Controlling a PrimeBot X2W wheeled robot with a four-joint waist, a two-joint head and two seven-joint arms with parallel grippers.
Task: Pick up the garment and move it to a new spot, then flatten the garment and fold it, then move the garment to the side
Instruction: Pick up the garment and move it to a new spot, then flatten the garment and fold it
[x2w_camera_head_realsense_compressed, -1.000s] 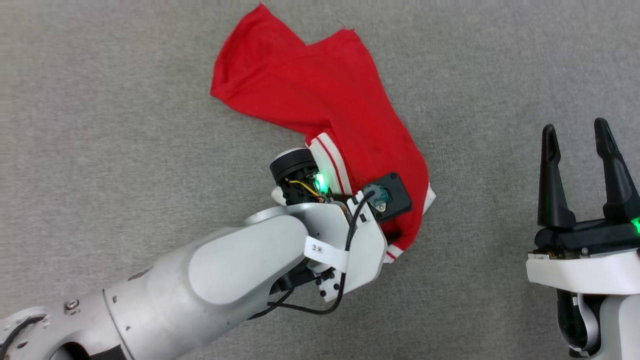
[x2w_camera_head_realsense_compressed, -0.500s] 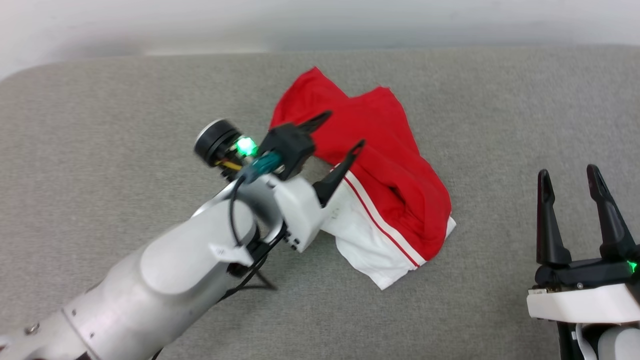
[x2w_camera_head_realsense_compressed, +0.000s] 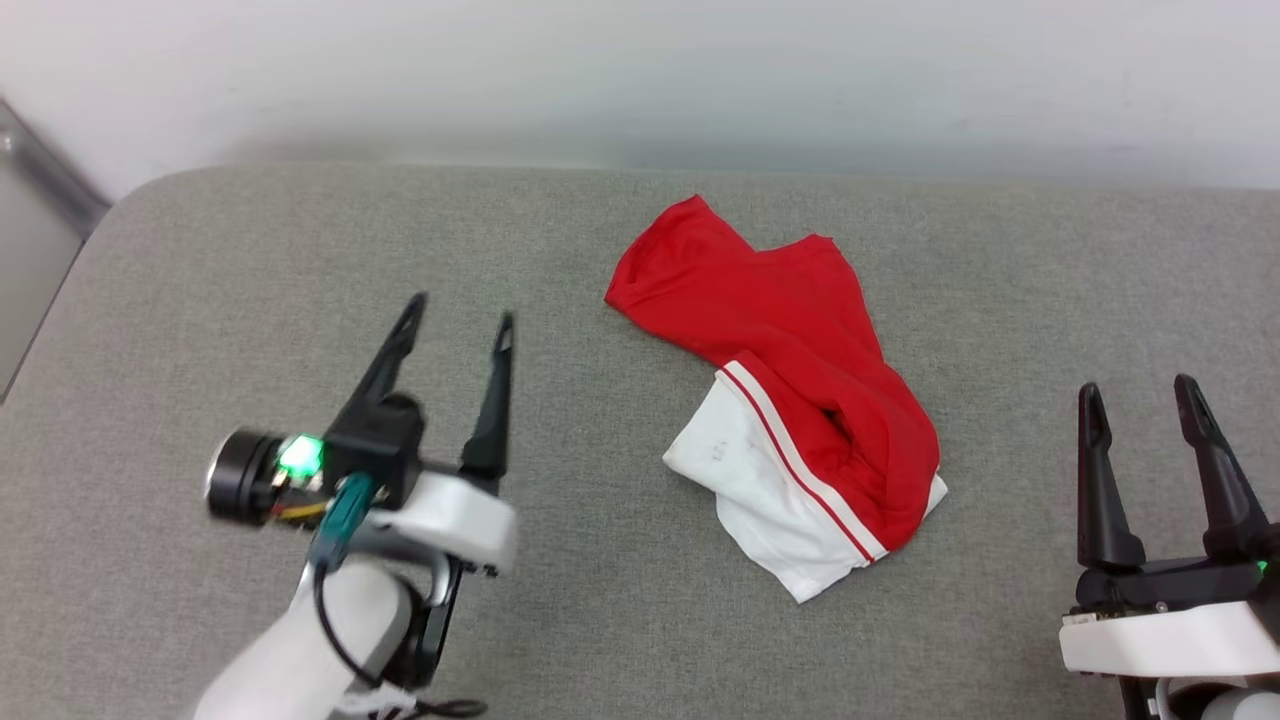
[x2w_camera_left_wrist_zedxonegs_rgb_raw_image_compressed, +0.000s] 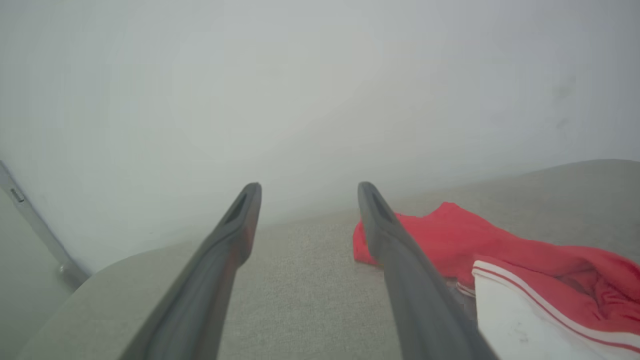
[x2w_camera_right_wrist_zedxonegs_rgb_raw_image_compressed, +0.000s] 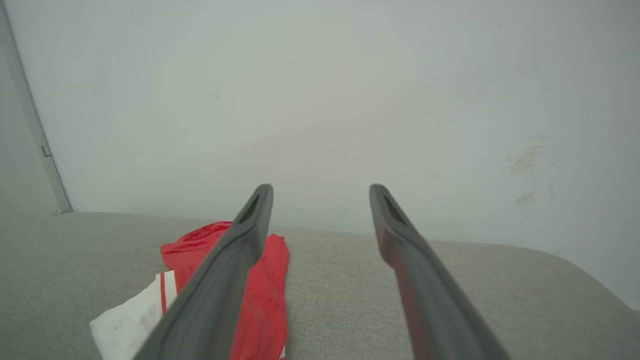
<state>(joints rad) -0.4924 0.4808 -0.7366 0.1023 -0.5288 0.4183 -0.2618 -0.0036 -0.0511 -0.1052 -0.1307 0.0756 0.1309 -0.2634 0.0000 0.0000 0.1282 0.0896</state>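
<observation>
The garment (x2w_camera_head_realsense_compressed: 800, 400), a red T-shirt, lay crumpled on the grey cloth-covered surface (x2w_camera_head_realsense_compressed: 300, 250), about midway across it and closer to its far edge than the grippers were. Its red body was bunched in loose folds that ran from the far left toward the near right. A white sleeve (x2w_camera_head_realsense_compressed: 760, 490), edged with a thin red stripe, spread out at the near end and was partly overlapped by a red fold. The left gripper (x2w_camera_head_realsense_compressed: 462, 312) stood well apart from the garment on its left side, above the surface, with its two dark fingers spread wide and nothing between them. In the left wrist view the same gripper (x2w_camera_left_wrist_zedxonegs_rgb_raw_image_compressed: 308, 187) pointed toward the pale wall (x2w_camera_left_wrist_zedxonegs_rgb_raw_image_compressed: 320, 75), with the garment (x2w_camera_left_wrist_zedxonegs_rgb_raw_image_compressed: 500, 250) off to the right of its fingers. The right gripper (x2w_camera_head_realsense_compressed: 1138, 388) stood to the garment's right, likewise spread and empty. In the right wrist view its (x2w_camera_right_wrist_zedxonegs_rgb_raw_image_compressed: 321, 187) left finger crossed in front of the garment (x2w_camera_right_wrist_zedxonegs_rgb_raw_image_compressed: 265, 295) without touching it.
</observation>
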